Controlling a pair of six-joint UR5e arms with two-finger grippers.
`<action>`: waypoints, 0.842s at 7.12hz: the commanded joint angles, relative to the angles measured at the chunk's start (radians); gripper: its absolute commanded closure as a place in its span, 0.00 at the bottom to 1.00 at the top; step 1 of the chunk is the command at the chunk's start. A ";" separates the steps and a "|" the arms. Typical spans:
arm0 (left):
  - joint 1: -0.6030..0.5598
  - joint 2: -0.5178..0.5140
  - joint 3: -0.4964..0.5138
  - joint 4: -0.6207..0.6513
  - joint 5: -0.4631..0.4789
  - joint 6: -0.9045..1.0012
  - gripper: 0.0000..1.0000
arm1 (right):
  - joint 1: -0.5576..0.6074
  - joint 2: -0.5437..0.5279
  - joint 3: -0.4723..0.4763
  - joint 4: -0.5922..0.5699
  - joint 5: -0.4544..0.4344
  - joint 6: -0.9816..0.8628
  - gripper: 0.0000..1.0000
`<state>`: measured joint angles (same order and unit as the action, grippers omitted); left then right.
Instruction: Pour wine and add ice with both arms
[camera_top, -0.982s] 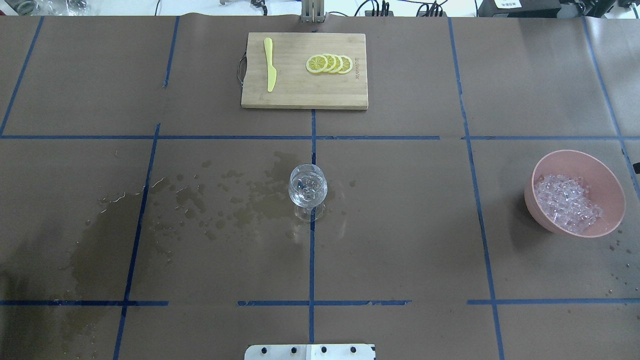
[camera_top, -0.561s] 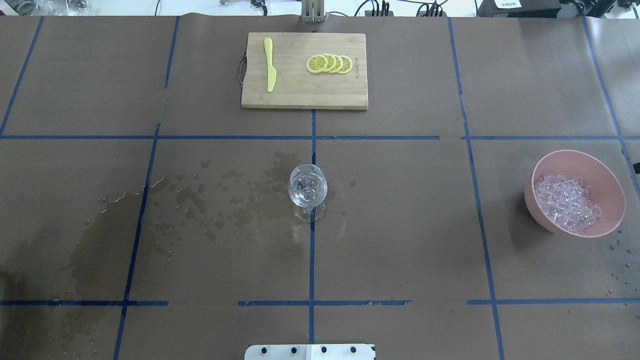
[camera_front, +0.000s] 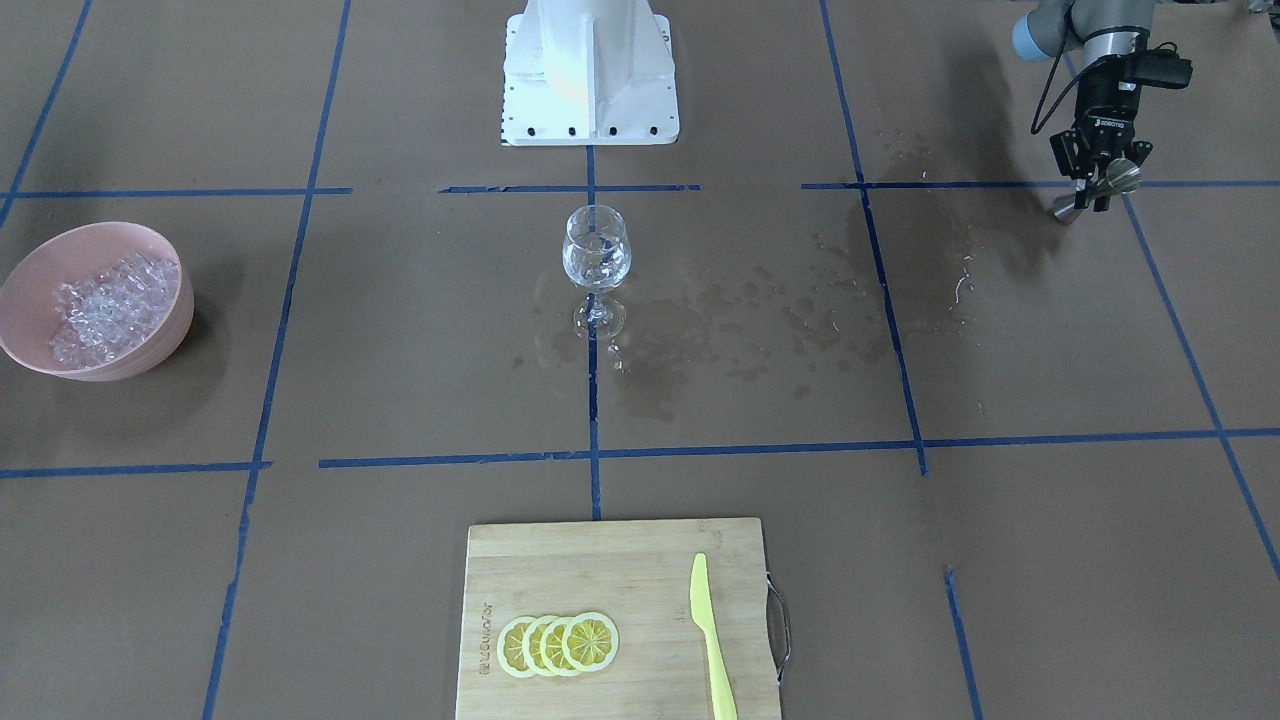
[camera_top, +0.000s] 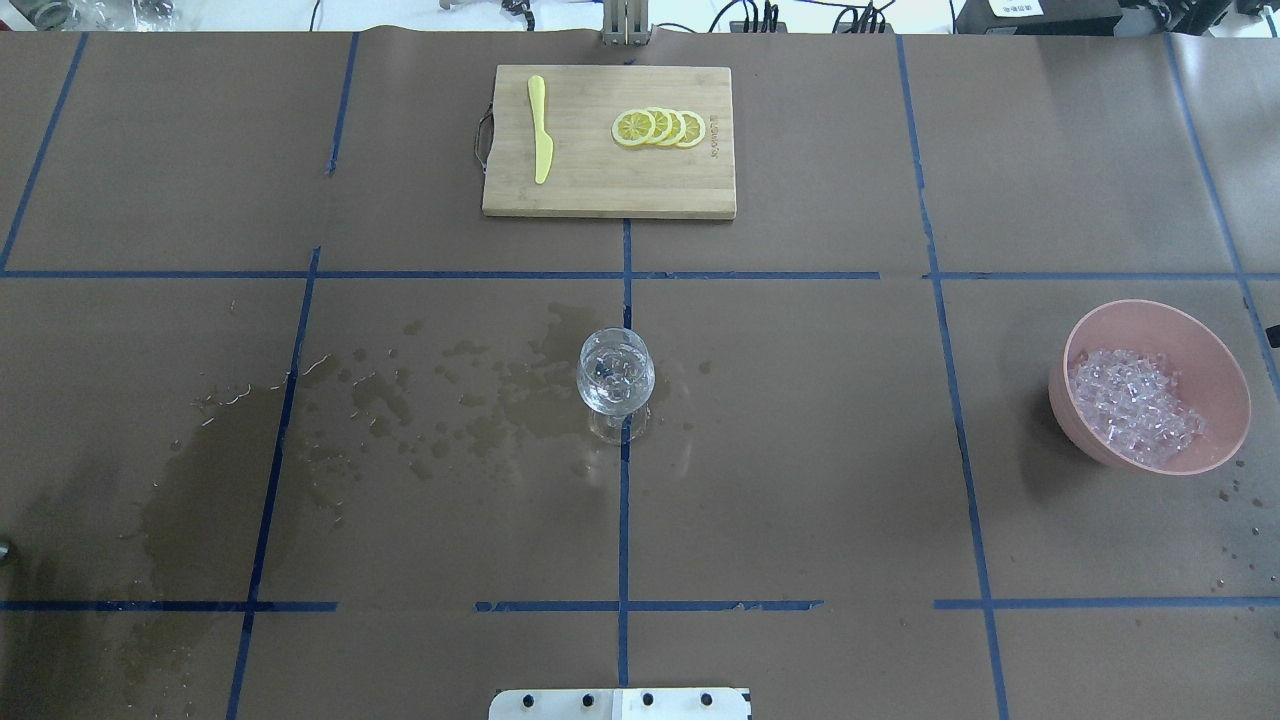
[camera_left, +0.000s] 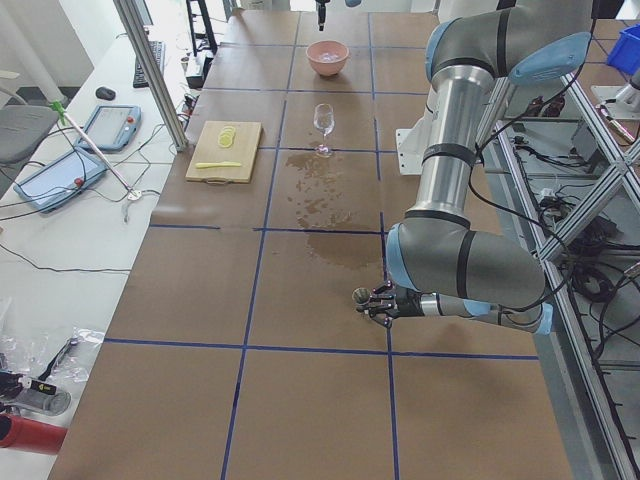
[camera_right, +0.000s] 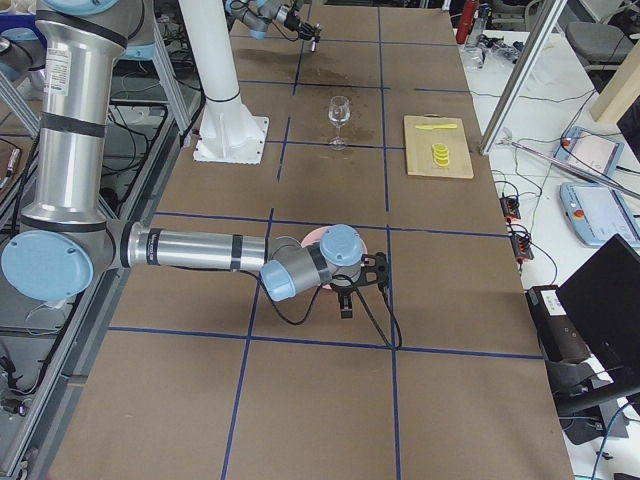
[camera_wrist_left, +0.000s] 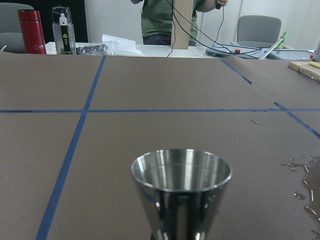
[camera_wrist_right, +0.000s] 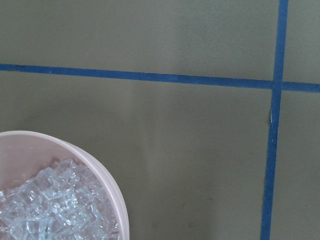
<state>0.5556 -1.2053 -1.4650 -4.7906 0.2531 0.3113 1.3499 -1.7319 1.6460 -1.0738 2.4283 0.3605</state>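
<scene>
A clear stemmed glass (camera_top: 617, 372) stands at the table's middle with glinting clear contents; I cannot tell wine from ice in it. More ice (camera_top: 1135, 405) is heaped in a pink bowl (camera_top: 1215, 350) at the right side. My left gripper (camera_front: 1092, 195) hovers low over the far left of the table, shut on a steel cup (camera_wrist_left: 181, 192) held at a tilt; no wine is discernible in it. The right gripper (camera_right: 345, 305) hangs just above and beside the bowl's rim (camera_wrist_right: 107, 175); I cannot tell if it is open or shut.
A bamboo cutting board (camera_top: 600, 190) at the far side carries lemon slices (camera_top: 660, 128) and a yellow knife (camera_top: 540, 130). Dark wet stains (camera_top: 400, 410) spread left of the glass. The white robot base (camera_front: 590, 70) sits at the near edge. A person stands beyond the table's far side.
A small grey bit has come into the overhead view at its left edge. The glass, bowl and board have not moved.
</scene>
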 joint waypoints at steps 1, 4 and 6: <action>0.000 -0.017 0.000 0.000 0.000 0.028 0.53 | 0.000 0.000 0.000 0.000 0.000 0.000 0.00; 0.003 -0.005 -0.014 0.002 0.000 0.029 0.23 | 0.000 0.000 0.000 0.000 0.002 0.002 0.00; 0.006 -0.002 -0.058 0.012 0.002 0.156 0.16 | 0.002 0.000 0.003 0.000 0.002 0.002 0.00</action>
<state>0.5602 -1.2099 -1.4893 -4.7860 0.2542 0.3887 1.3503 -1.7319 1.6474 -1.0738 2.4298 0.3619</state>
